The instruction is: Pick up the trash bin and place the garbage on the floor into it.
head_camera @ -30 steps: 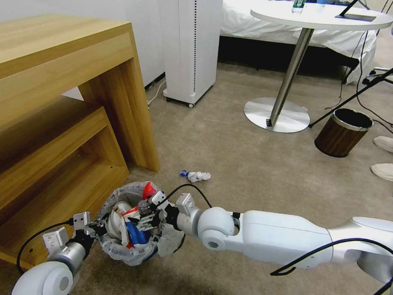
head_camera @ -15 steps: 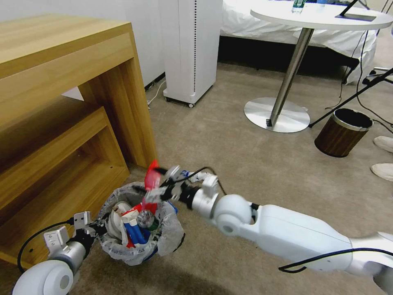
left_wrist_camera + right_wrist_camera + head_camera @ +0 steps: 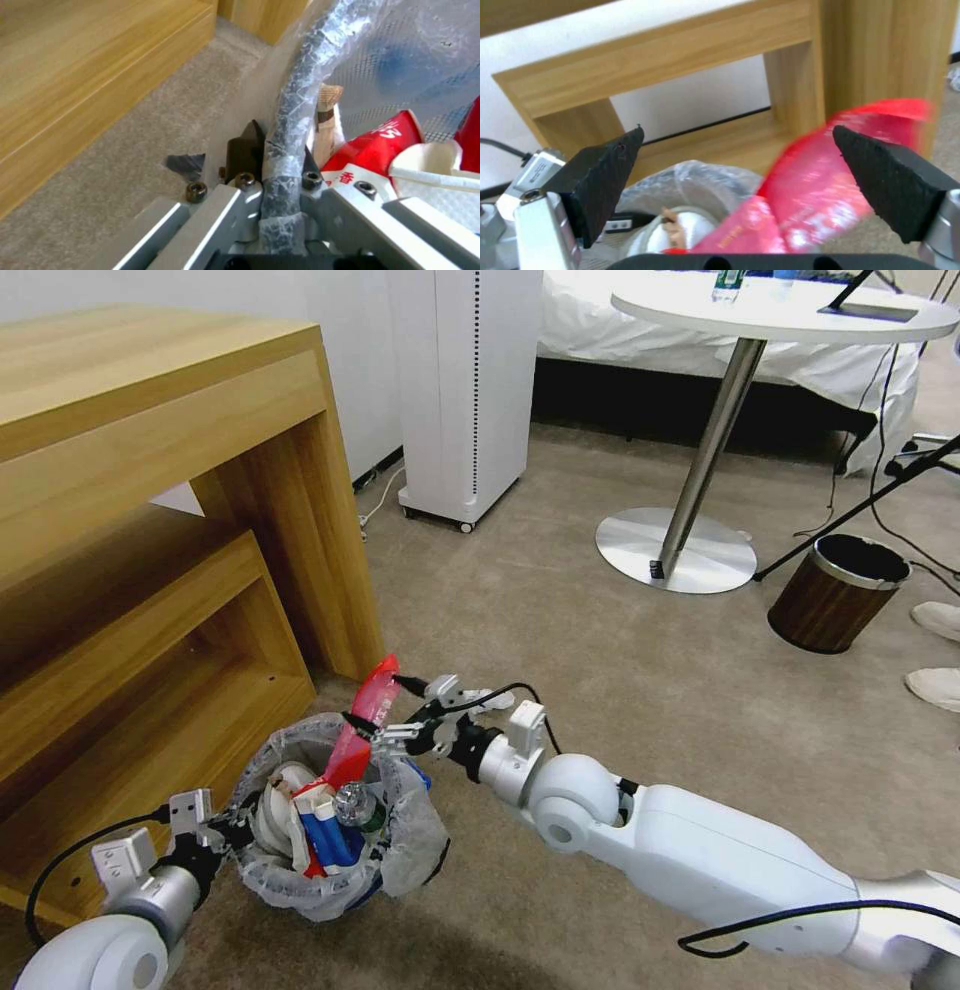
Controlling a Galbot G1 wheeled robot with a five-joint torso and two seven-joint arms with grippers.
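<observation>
The trash bin (image 3: 400, 855), lined with a translucent bag, sits low by the wooden shelf. My left gripper (image 3: 228, 830) is shut on its left rim; the fingers (image 3: 243, 148) clamp the bag-wrapped rim (image 3: 290, 108). Inside lie garbage pieces: a red-white carton (image 3: 318, 790) (image 3: 372, 150), a blue wrapper (image 3: 330, 842), a clear bottle (image 3: 352, 805) and a white slipper (image 3: 272, 815). A red plastic piece (image 3: 366, 722) (image 3: 825, 180) stands up from the far rim. My right gripper (image 3: 385, 736) (image 3: 735, 180) hangs open beside it, its black pads (image 3: 605, 176) wide apart.
A wooden shelf unit (image 3: 150, 570) stands close on the left. Farther off are a white tower appliance (image 3: 465, 390), a round table on a steel base (image 3: 676, 550) and a brown wood-grain bin (image 3: 838, 592). Two white slippers (image 3: 938, 655) show at the right edge. Open carpet lies between.
My right gripper has lifted out of the bin and drawn back over its far rim. The red plastic piece now stands higher above the rim. The left gripper keeps its hold.
</observation>
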